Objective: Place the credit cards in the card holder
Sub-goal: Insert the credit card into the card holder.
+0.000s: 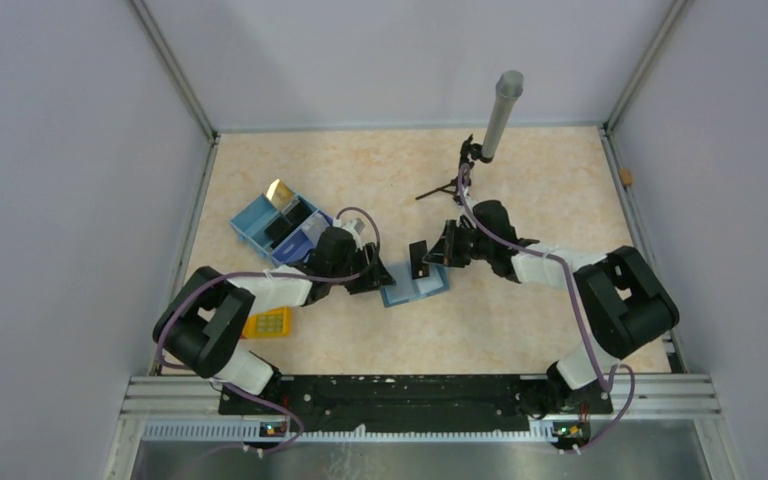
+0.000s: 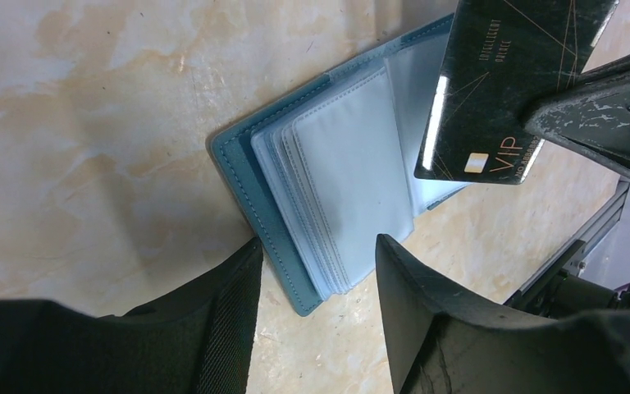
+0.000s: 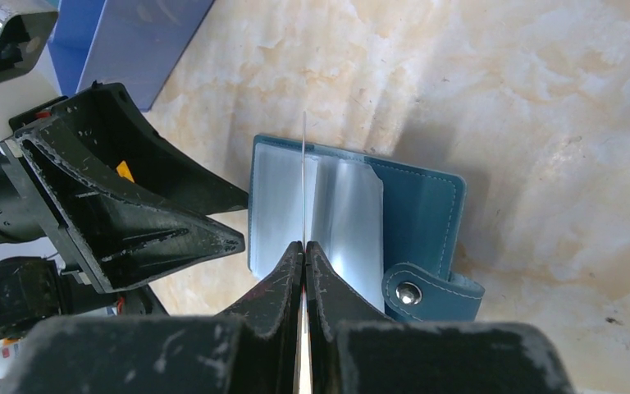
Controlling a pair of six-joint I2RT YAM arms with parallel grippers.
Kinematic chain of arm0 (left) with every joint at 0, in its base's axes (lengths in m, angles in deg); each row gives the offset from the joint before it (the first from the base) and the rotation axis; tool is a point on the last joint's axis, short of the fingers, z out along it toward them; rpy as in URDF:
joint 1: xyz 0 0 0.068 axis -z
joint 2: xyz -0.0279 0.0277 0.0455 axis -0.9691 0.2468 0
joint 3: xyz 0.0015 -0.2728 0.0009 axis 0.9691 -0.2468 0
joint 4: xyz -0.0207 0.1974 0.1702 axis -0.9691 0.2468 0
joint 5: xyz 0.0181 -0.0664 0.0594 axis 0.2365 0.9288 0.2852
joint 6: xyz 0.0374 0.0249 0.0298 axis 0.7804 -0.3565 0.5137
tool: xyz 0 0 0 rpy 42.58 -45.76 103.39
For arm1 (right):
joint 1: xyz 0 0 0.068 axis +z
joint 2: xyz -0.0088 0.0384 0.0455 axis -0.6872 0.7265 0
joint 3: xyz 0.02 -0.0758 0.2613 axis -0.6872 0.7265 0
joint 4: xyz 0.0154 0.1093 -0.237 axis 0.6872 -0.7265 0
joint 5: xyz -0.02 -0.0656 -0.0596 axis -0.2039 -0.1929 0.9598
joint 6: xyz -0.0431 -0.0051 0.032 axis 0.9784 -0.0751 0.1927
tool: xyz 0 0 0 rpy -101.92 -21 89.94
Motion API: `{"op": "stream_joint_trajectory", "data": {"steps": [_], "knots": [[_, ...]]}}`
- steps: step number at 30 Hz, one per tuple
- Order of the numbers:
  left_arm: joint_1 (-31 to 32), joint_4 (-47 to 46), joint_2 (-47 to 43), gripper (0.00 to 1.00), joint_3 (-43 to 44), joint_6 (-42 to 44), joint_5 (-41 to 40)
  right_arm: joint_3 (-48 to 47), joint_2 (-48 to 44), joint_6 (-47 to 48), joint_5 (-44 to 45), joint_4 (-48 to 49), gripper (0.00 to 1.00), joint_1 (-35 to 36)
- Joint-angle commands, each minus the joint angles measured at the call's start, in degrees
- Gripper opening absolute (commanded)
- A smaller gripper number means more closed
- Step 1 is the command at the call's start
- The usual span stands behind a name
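The card holder (image 1: pixel 415 287) lies open on the table, teal outside with pale clear sleeves (image 2: pixel 344 164) fanned up. My right gripper (image 3: pixel 304 245) is shut on a black credit card (image 2: pixel 500 82), held on edge just above the sleeves; in the right wrist view that card (image 3: pixel 304 180) is a thin line over the holder (image 3: pixel 426 213). My left gripper (image 2: pixel 316 246) is open at the holder's left end, and the holder's near corner shows between its fingers (image 2: pixel 410 287). A gold card (image 1: pixel 280 191) and dark cards stand in the blue tray.
A blue partitioned tray box (image 1: pixel 265 232) sits just left of my left gripper (image 1: pixel 375 276). A yellow studded block (image 1: pixel 267 322) lies by the left arm. A grey pole on a small tripod (image 1: pixel 500 110) stands at the back. Walls enclose the table.
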Motion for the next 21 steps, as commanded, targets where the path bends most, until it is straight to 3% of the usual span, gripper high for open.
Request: {"op": "stream_joint_trajectory", "data": {"steps": [1,11,21], "knots": [[0.3,1.1,1.3,0.55,0.9,1.4,-1.9,0.8,0.4,-1.0,-1.2,3.5,0.0,-0.6],[0.4,1.0,2.4,0.53,1.3,1.4,-1.8,1.4,1.8,-1.4,-2.6,4.5,0.0,-0.6],[0.5,1.3,2.9,0.52,1.2,1.5,-2.4,2.3,-0.5,-1.2,2.7,2.4,0.0,-0.6]]}}
